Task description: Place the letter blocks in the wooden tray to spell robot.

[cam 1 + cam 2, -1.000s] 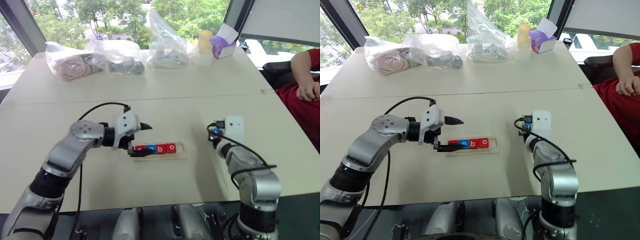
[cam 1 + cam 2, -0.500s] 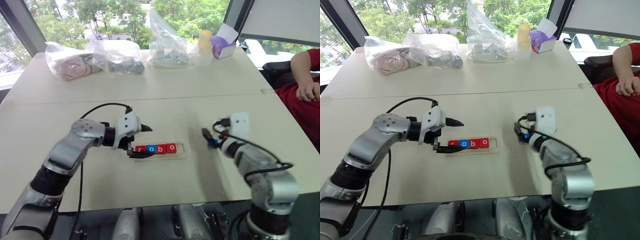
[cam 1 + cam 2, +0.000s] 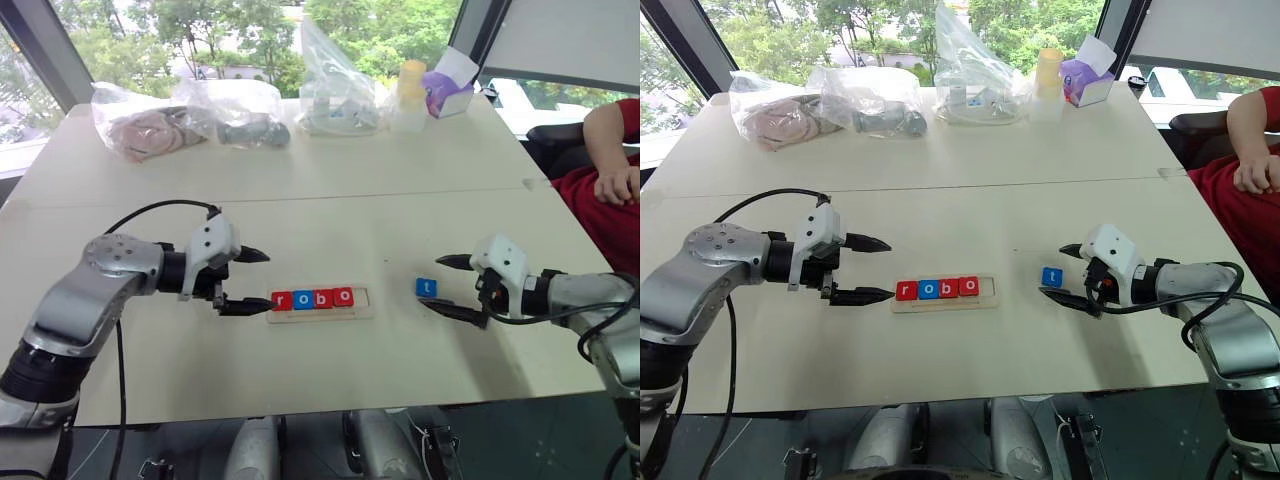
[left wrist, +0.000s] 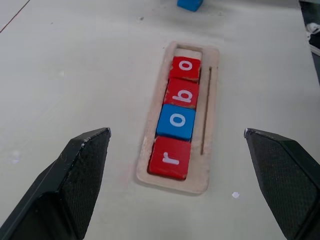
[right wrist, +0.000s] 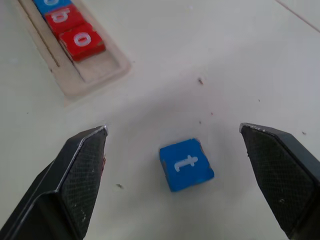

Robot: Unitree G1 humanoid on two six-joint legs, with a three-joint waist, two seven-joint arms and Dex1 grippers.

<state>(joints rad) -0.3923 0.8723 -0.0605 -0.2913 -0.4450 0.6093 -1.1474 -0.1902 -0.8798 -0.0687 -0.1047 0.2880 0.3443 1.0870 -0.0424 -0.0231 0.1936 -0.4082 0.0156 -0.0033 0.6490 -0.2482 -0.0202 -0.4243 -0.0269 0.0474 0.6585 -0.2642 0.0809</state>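
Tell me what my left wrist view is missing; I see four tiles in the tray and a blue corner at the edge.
Observer: That blue corner is the t block. It lies flat on the table, apart from the wooden tray, on the robot's right of it.
Operator: Report the right gripper.
Observer: The right gripper is open, its fingers either side of the t block without touching it.
Operator: Check the tray's free slot.
Observer: The right wrist view shows bare wood past the last o; that end slot faces the t block.
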